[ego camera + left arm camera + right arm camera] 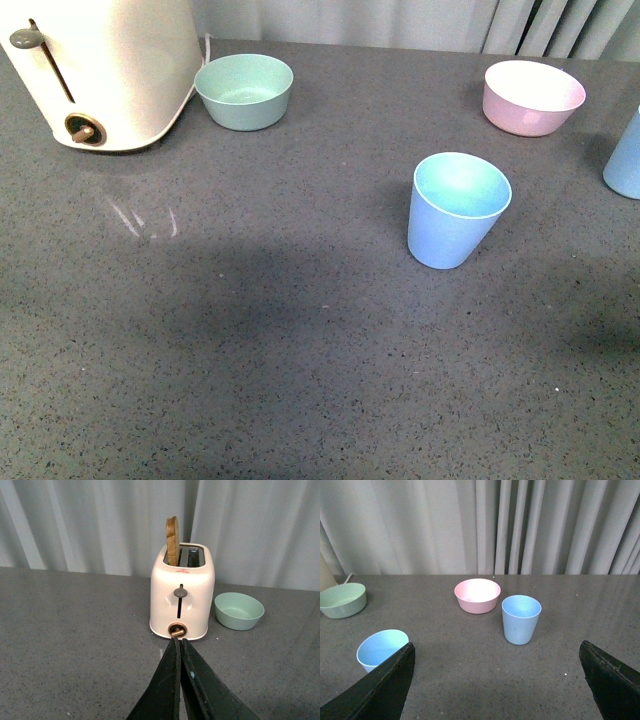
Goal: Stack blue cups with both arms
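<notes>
One blue cup (457,209) stands upright right of the table's middle; in the right wrist view it (380,648) is partly hidden behind one finger. The second blue cup (625,155) stands at the right edge, cut off by the frame; in the right wrist view it (521,619) stands whole, ahead of the jaws. My right gripper (496,652) is open wide and empty, well short of both cups. My left gripper (177,642) is shut and empty, pointing at the toaster. Neither arm shows in the front view.
A cream toaster (105,65) with a slice of bread (173,540) in it stands at the back left. A mint-green bowl (244,91) sits beside it. A pink bowl (532,96) sits at the back right, behind the cups. Grey curtains hang behind the table.
</notes>
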Controlling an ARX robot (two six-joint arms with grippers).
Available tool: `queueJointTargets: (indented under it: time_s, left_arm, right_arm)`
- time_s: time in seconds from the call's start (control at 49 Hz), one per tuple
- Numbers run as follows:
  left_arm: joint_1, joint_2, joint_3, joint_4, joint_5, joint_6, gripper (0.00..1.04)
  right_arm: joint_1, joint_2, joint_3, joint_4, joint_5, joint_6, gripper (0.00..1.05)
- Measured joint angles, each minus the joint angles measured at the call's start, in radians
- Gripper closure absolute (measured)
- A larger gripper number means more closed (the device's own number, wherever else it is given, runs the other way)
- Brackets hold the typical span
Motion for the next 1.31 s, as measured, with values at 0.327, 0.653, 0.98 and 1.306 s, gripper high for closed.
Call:
queueJointTargets:
  time_s: [0.327,0.653,0.98,1.306]
  left_arm:
    - [0.0,-0.124,0.0,-0.122,0.0,0.0,1.03]
    - [0.0,-0.223,0.0,-0.22,0.0,0.0,1.03]
    - [0.0,-0.401,0.0,-0.408,0.0,0.0,1.03]
    - [0.0,-0.401,0.0,-0.408,0.0,0.0,0.63]
  right_arm:
    - [0.0,0.0,0.0,0.0,0.0,0.0,0.09]
    - [0.0,0.0,0.0,0.0,0.0,0.0,0.09]
    - [0.0,0.0,0.0,0.0,0.0,0.0,0.09]
    - [-0.251,0.519,0.174,0.031,-0.229,-0.026,0.09]
